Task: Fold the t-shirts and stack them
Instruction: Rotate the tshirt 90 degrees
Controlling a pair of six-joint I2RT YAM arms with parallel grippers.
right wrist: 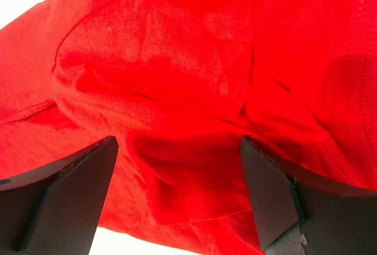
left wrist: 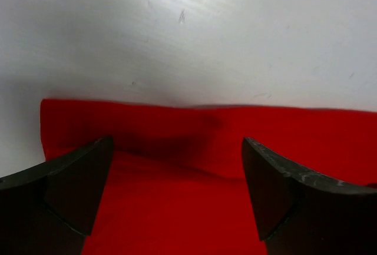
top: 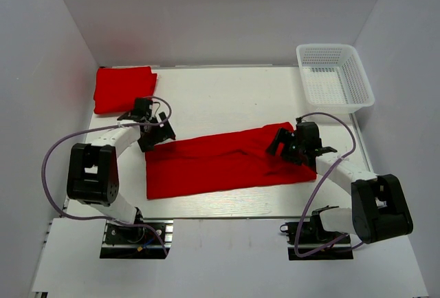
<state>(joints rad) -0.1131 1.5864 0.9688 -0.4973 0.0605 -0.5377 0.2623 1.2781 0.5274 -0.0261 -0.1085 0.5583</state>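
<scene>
Left gripper point(left wrist: 177, 190): fingers point(left wrist: 76, 184) set wide apart, clamped on nothing. Poised over the left end of the unfolded t-shirt point(top: 227, 160), a straight cloth edge running across just ahead of the fingertips, bare white table point(left wrist: 235, 31) beyond that edge. Red cloth under and between both fingers; contact with it not determinable.

Right gripper point(right wrist: 179, 190): fingers likewise wide apart, nothing pinched. Directly beneath and between them, the bunched, creased right end of the same t-shirt, folds and a hem running under the gap. Touching or just above: not determinable.

Unfolded t-shirt: plain red, stretched as a long band between the two grippers, flatter toward the left gripper, rumpled toward the right one.

Folded t-shirt point(top: 124, 89): plain red, neat rectangle, beyond the left gripper on its outer side, well apart from the unfolded t-shirt.

Basket point(top: 335, 78): white mesh, beyond the right gripper on its outer side, no cloth visible inside.

Cables point(top: 51, 157): purple, looped beside each arm.
</scene>
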